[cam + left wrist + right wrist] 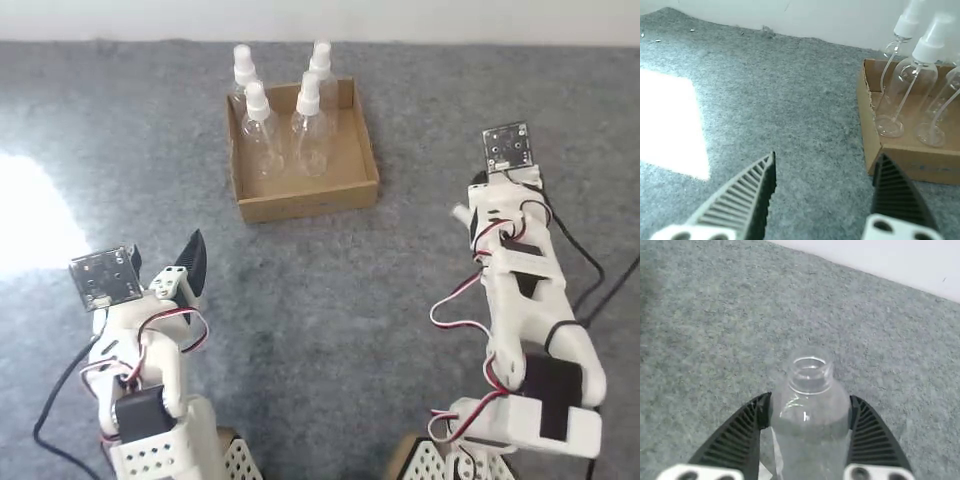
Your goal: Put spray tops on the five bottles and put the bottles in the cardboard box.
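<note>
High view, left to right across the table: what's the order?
left gripper → cardboard box with four capped spray bottles → right arm, whose right gripper holds an uncapped bottle

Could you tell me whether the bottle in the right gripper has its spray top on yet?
Off: the bottle held in the right gripper shows a bare, open neck with no top.

What we saw besides
A grey mat (330, 290) met a white wall (400, 18) at its far edge; glare (30, 215) lay on the mat.
</note>
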### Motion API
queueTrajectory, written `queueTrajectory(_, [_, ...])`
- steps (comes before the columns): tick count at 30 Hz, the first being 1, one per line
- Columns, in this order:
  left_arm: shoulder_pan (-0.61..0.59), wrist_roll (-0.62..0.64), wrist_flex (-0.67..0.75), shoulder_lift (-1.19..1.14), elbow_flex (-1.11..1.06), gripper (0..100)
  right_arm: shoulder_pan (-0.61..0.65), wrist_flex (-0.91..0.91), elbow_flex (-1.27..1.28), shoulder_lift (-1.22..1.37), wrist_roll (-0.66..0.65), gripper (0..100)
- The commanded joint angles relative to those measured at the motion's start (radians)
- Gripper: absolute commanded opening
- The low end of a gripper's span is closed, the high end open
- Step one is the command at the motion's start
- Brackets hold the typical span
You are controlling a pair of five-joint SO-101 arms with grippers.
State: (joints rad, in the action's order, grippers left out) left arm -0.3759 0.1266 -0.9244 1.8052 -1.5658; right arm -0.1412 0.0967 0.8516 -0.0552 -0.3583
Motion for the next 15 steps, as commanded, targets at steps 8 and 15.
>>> queueTrajectory(8, [0.005,-0.009,0.025,0.014,0.012,29,0.085,-0.211,-0.008,-0.045,0.017,11.4])
queueTrajectory(15, [0.005,-0.009,0.025,0.014,0.012,29,0.219,-0.464,-0.008,-0.226,0.018,11.4])
